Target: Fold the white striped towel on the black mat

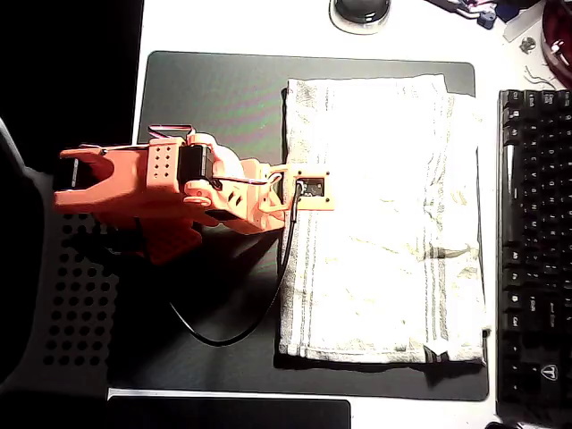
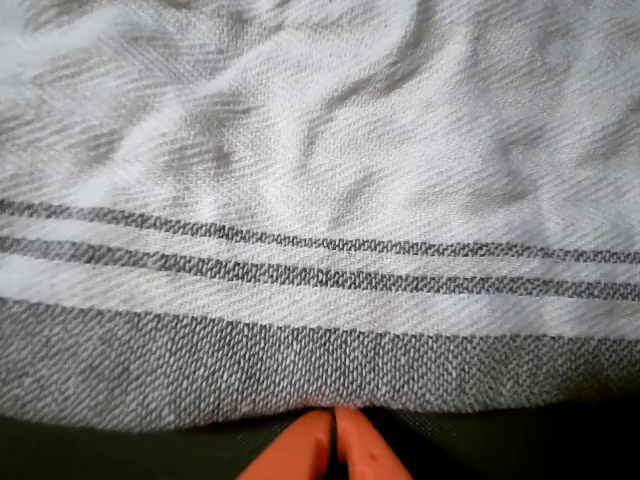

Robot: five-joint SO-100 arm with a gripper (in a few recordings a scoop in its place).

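- While I look down from the overhead view, the black keyboard (image 1: pixel 534 259) lies along the right edge, just beside the black mat (image 1: pixel 214 89), and a black perforated panel (image 1: pixel 76 295) sits at the left, partly under the arm.
- I see a round dark object (image 1: pixel 360 11) beyond the mat's top edge, and small clutter (image 1: pixel 527 27) in the top right corner.
- My orange arm (image 1: pixel 161 192) reaches in from the left over the bare part of the mat; its black cable (image 1: pixel 268 295) loops across the mat to the towel's left edge.
- From above, the wrist camera housing (image 1: pixel 309 189) covers the fingertips, right over that left edge.
- The white striped towel (image 1: pixel 384 223) lies flat on the mat's right half, wrinkled, apparently doubled over, with grey stripes running along its left side.
- In the wrist view, the towel (image 2: pixel 320 150) fills most of the picture: off-white weave, soft creases, two thin dark stripes, then a broad grey band along its edge.
- The gripper (image 2: pixel 333 430) has its two orange tips pressed together at that edge; I cannot tell whether any cloth is pinched between them.
- Dark mat (image 2: pixel 100 455) shows below the hem.
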